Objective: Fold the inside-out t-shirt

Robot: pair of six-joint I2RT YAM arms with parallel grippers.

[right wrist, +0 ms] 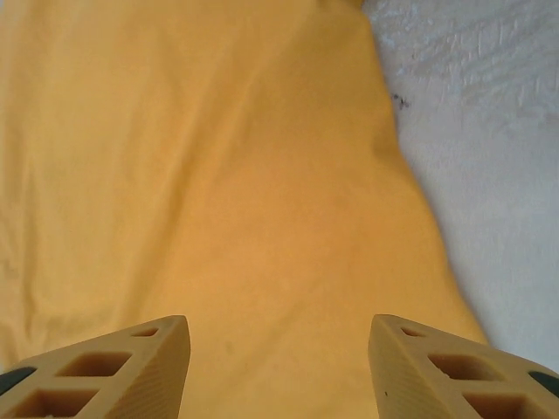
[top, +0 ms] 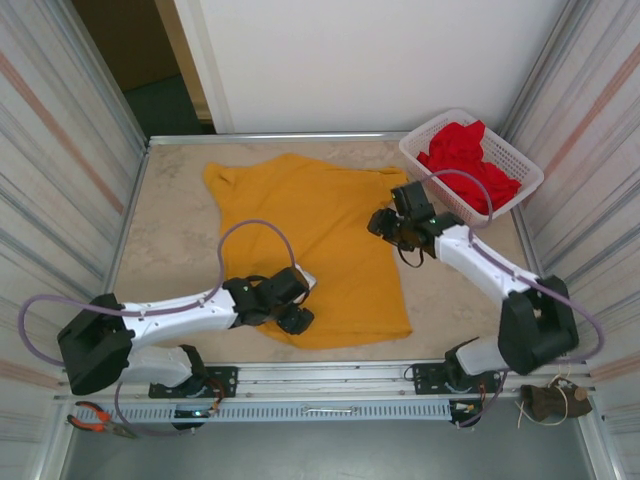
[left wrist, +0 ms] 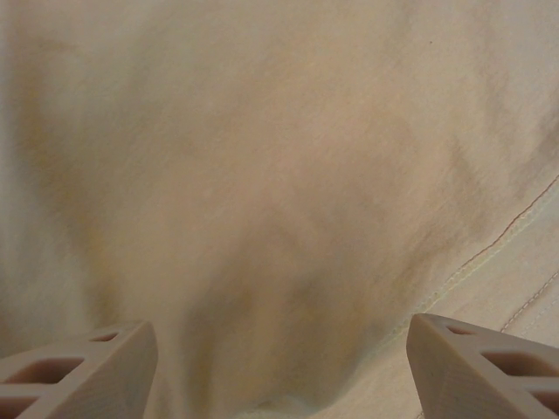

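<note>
Progress: early, by my reading; the t-shirt point(top: 320, 240) lies spread open on the desk point(top: 170, 240) with no finished fold to be seen, so every fold is left to do.
Shirt position: under both claws and stretched between them.
Left claw point(top: 298, 300): released, fingers wide apart just above the cloth at the shirt's near left corner, nothing between them; a stitched hem line runs just to its right.
Right claw point(top: 383, 225): released, fingers apart over the shirt's right edge, gripping nothing; bare desk begins just to its right.
Shirt look: mustard yellow, plain on the upper face, mostly flat with soft wrinkles; no print shows.
Next, as a guess: each claw pinches its edge to carry it over.
</note>
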